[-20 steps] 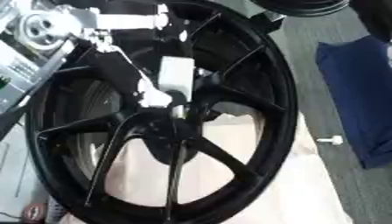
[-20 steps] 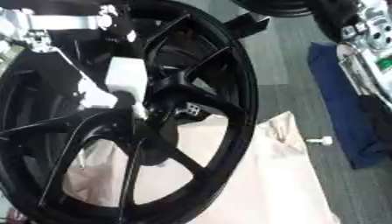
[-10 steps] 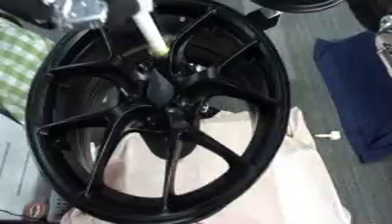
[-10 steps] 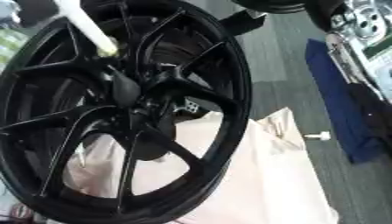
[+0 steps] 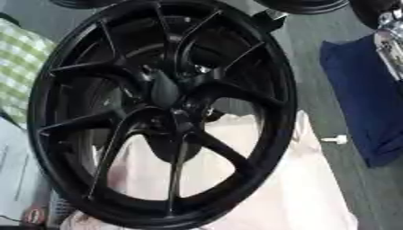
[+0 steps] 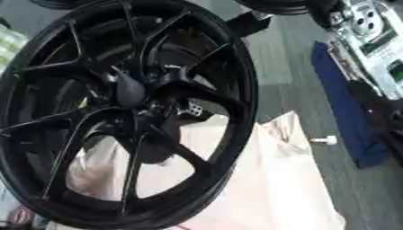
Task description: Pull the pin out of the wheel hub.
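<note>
Only part of my right hand in view, so fingers unknown. Wheel [image 5: 161, 112] stands tilted on pale cloth [image 5: 307, 197], hub [image 5: 167, 92] facing me. Small white pin [image 5: 337, 139] lies right, beside blue cloth [image 5: 362, 99], probably already out.

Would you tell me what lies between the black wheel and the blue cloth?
A small white pin-like part on bare grey floor, beside the pale sheet; both eye views show it.

The black wheel [image 5: 161, 112] runs past the near and far picture edges in the right eye view, and its left rim is cut off there. The hub [image 5: 167, 92] is dark and blurred; no pin can be made out in it. The small white object [image 6: 324, 140] on the right is too small to identify. The blue cloth [image 5: 366, 103] is cut by the right edge.
</note>
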Controlling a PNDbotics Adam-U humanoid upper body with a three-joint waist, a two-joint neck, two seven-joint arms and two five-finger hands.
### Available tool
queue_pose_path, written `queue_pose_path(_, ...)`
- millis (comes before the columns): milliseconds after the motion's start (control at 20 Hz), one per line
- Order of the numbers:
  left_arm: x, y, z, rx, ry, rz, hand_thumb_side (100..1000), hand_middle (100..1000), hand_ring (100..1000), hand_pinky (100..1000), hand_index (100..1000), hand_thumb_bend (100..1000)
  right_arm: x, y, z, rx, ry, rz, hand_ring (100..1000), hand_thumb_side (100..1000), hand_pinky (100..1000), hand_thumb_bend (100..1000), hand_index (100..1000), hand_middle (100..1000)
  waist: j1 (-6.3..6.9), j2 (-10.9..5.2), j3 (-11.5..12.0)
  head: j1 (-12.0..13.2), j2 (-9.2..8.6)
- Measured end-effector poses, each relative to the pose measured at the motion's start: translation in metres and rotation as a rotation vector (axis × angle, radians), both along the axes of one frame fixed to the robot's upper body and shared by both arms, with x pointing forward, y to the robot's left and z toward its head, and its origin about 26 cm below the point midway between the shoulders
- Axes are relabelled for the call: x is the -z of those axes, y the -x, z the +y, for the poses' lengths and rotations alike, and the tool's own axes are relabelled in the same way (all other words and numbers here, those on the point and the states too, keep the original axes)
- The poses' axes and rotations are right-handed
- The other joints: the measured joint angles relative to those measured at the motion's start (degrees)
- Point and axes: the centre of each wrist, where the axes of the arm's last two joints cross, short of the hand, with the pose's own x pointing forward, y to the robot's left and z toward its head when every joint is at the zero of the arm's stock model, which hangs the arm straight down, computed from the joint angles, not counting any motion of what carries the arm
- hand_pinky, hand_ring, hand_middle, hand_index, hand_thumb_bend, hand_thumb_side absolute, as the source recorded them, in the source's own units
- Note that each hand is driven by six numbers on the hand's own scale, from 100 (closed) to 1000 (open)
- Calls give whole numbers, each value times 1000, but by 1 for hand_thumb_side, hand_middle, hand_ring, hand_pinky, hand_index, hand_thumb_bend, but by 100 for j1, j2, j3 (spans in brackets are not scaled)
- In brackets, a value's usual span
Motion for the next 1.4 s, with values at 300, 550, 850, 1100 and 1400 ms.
queue_pose_path(300,16,1,102,-345,174,85,110,256,455,627,427,100,-5,5,-5,34,-29,-52,692,735,928,100,705,575,-202,0,114,-45,-74)
queue_pose_path(550,57,-2,158,-536,299,161,751,663,731,774,813,429,-8,7,-6,46,-47,-84,690,740,928,100,704,574,-311,10,97,-4,-166)
queue_pose_path(850,116,-2,166,-565,331,198,949,742,779,802,855,464,-10,7,-6,48,-56,-99,689,724,928,100,704,574,-346,20,35,102,-207)
queue_pose_path(1100,143,12,171,-578,357,171,881,636,715,761,783,311,-12,7,-5,39,-62,-103,689,719,927,100,704,575,-346,15,-54,186,-202)
queue_pose_path(1400,136,25,151,-460,461,17,799,594,674,737,752,280,-12,6,-4,29,-65,-105,689,713,926,100,704,575,-387,-11,-101,259,-146)
